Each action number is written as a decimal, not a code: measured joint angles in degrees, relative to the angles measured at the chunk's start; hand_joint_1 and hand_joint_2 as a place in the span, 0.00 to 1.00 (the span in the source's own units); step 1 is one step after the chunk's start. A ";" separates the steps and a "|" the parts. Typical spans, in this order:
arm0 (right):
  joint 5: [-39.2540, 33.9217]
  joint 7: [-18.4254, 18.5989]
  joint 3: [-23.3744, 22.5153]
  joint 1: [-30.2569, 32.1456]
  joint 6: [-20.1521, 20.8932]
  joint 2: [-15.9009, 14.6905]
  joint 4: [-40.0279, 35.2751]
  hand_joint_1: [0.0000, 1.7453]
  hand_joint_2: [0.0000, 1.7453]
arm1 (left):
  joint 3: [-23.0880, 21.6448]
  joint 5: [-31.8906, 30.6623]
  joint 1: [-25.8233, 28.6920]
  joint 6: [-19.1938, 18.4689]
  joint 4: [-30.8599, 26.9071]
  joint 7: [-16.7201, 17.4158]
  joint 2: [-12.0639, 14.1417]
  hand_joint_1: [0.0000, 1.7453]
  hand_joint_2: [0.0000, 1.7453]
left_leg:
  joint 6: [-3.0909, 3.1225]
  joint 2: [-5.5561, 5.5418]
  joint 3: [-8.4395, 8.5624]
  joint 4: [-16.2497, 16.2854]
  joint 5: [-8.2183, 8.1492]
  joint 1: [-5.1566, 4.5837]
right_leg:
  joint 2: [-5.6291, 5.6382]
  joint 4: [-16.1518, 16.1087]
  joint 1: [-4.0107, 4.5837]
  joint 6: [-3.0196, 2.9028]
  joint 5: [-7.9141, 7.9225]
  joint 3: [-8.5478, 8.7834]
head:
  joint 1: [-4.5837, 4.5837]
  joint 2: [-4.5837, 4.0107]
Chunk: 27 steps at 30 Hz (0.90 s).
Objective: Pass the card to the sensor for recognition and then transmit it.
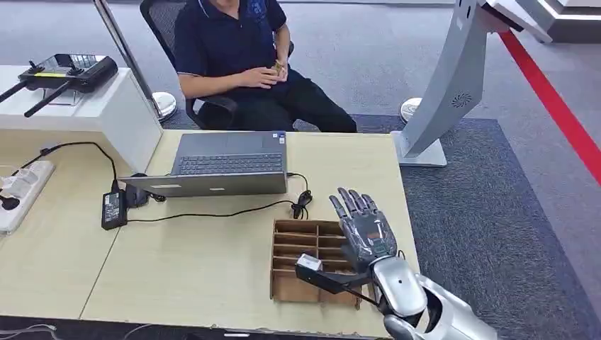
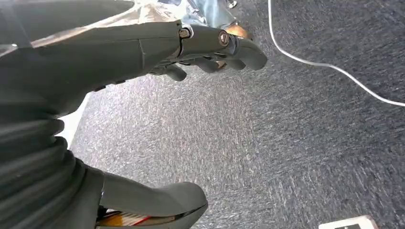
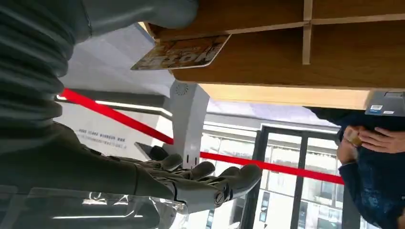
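One card (image 3: 179,52) is seen in the right wrist view, lying at the edge of the cardboard divider tray (image 1: 301,241), just beside the thumb of the right robot hand (image 1: 366,228); whether the thumb touches it cannot be told. One tray, split into several compartments, is set on the table (image 1: 198,262) near its right edge. One grey sensor stand (image 1: 453,85) is placed on the carpet beyond the table's far right corner, well apart from the tray. One open laptop (image 1: 223,166) is set behind the tray, with a black cable (image 1: 234,211) run across the table between them, and one power brick (image 1: 113,207) lies to the left. One person (image 1: 241,57) is seated behind the laptop, hands together. One controller (image 1: 67,71) is placed on a white box at far left. The right robot hand is held over the tray's right side, fingers extended and apart, nothing gripped. The left robot hand (image 2: 200,50) is seen above grey carpet, fingers loosely curled, nothing held; a white cable (image 2: 325,64) lies on the floor near it.
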 joint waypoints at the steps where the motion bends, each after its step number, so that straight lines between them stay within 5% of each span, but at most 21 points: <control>1: 0.00 0.00 0.00 0.01 0.00 0.07 0.11 0.16 1.00 | 0.00 0.00 -0.01 0.00 0.00 0.00 0.00 0.00 1.00 | 0.00 0.00 0.00 0.00 0.00 0.00 | 0.00 0.00 0.00 0.00 0.00 0.00 | 0.00 0.00; 27: 0.72 0.18 0.37 -1.48 5.33 -0.52 -0.02 0.14 1.00 | 0.00 0.35 0.03 0.00 0.00 -0.02 0.02 0.00 1.00 | 0.00 0.00 0.00 0.00 0.00 0.00 | 0.00 0.00 0.00 0.00 0.00 0.00 | 0.00 0.00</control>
